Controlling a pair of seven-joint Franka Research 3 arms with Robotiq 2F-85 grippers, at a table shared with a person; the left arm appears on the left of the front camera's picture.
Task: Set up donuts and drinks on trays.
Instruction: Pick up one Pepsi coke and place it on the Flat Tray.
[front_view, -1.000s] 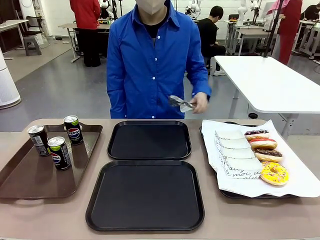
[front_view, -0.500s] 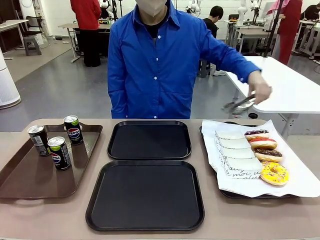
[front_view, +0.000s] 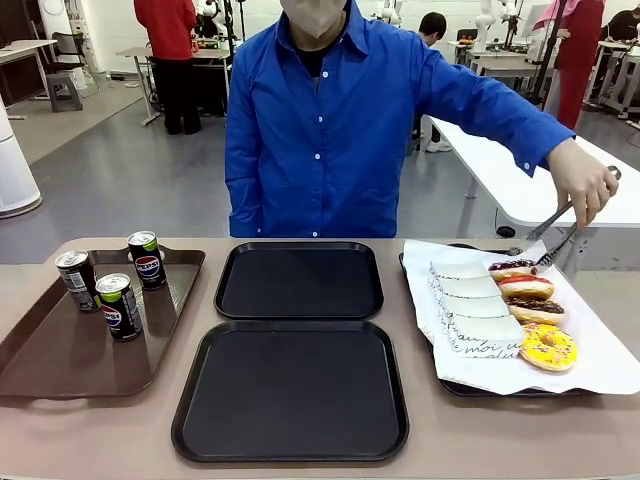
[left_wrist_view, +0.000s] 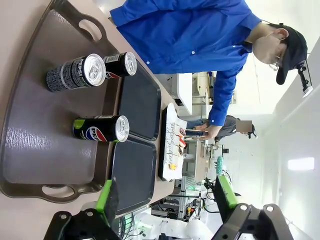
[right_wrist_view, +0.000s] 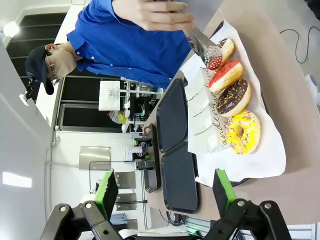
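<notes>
The person's hand (front_view: 583, 180) is clenched around metal tongs (front_view: 560, 244); their tips are at the farthest donut (front_view: 513, 267), near the far edge of the paper-covered tray (front_view: 480, 390).

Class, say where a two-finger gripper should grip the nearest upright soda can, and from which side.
Grip the nearest can across its round body, mid-height. It stands upright with the other two cans behind it, so an approach from the robot's side, or from above, looks freest.

On the table (front_view: 600, 445) — a brown tray (front_view: 60, 360), two black trays (front_view: 298, 282) (front_view: 292, 392), a paper-lined tray (front_view: 500, 391).
</notes>
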